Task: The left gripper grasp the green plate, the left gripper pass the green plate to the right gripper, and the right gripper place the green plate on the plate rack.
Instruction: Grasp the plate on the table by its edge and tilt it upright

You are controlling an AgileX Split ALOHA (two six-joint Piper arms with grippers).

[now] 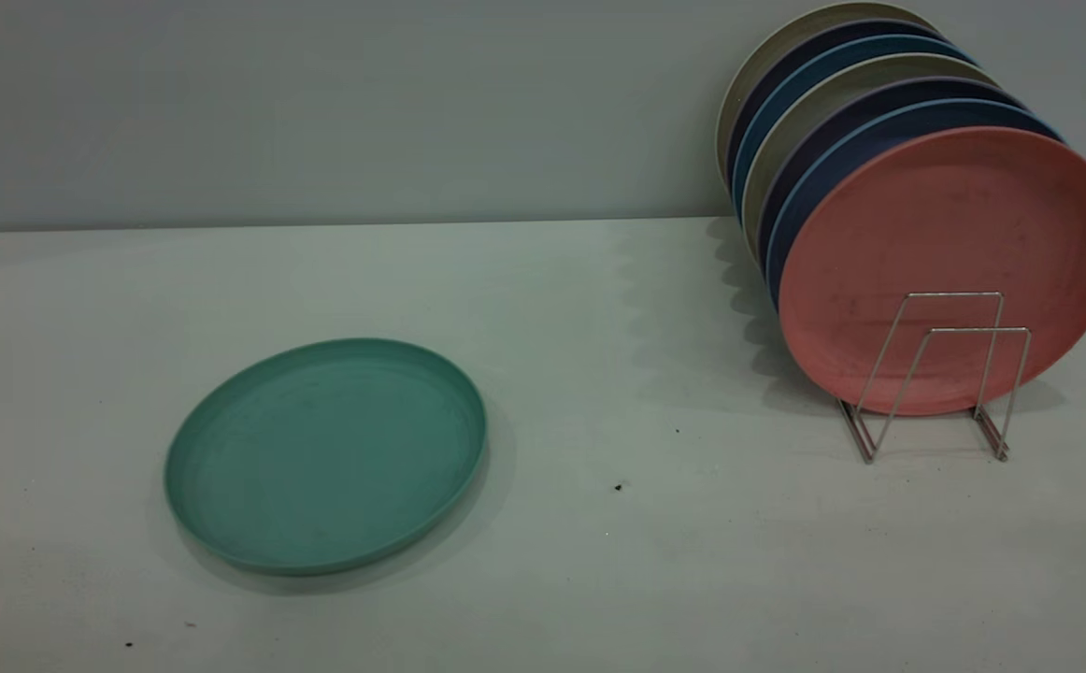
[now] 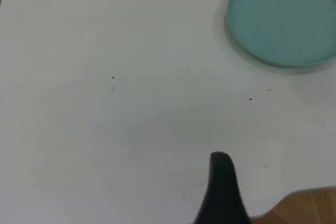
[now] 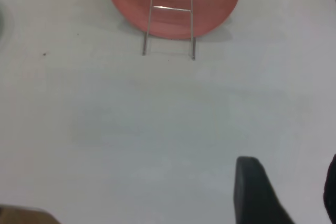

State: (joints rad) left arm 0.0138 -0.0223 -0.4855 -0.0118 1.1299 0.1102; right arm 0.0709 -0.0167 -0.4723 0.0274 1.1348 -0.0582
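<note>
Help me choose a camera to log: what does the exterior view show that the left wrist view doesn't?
Only the exterior view shows the rack at the table's right, holding a row of upright plates with the pink plate in front and blue plates behind it. No arm appears there. Only the left wrist view shows a finger of the left tool, poised over bare table away from the green plate, and a strip of floor past the table edge. Both show the green plate lying flat on the table, untouched.

Green plate (image 1: 325,455) flat on table (image 1: 599,579), left; plate rack (image 1: 937,374) right, holding upright plates (image 1: 879,121).
</note>
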